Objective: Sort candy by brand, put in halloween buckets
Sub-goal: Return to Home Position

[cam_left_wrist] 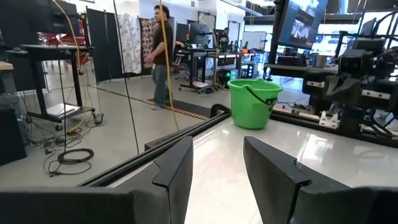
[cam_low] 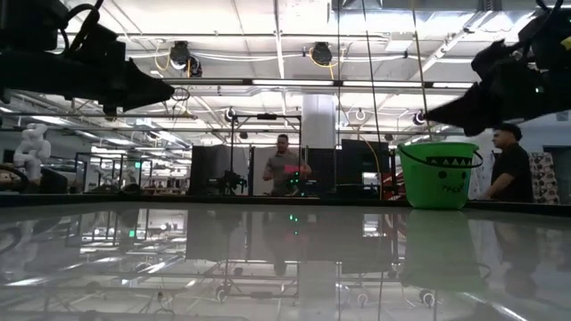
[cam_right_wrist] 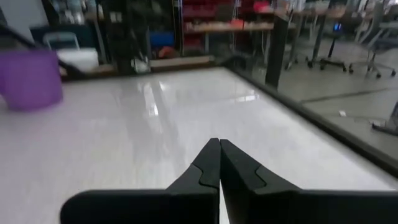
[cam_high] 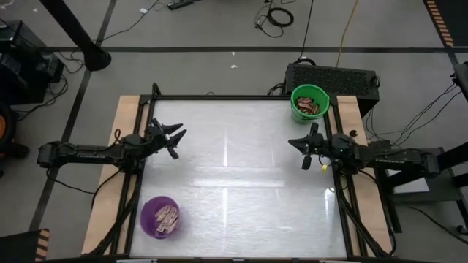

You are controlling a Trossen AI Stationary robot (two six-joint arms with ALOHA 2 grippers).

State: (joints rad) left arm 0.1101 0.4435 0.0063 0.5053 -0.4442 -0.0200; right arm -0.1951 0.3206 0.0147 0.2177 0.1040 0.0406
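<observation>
Starting on my left side, my left fingers (cam_high: 174, 139) hang released above the left edge of the counter (cam_high: 234, 183), spread apart with nothing between them, as the left wrist view makes plain. Near the front corner on that same side stands the purple bucket (cam_high: 142, 217), and the high view shows a heap of pale candy (cam_high: 168, 215) lying inside it. Moving across the middle, I can find no wrapped bar anywhere on the counter's glossy top; the low view along its surface shows none either. At the far right corner sits the green bucket (cam_high: 295, 104), upright, with red-brown candy (cam_high: 311, 107) in its bottom. Just in front of it, over the right edge, my right fingers (cam_high: 298, 144) are clenched tip to tip on nothing, pointing inward across the counter. As I judge it, the sorting itself is done: each kind of bar is in its own bucket, none mixed as far as I can make out, though the bars are small from above. What I see left for me is only to draw both arms back to rest.
</observation>
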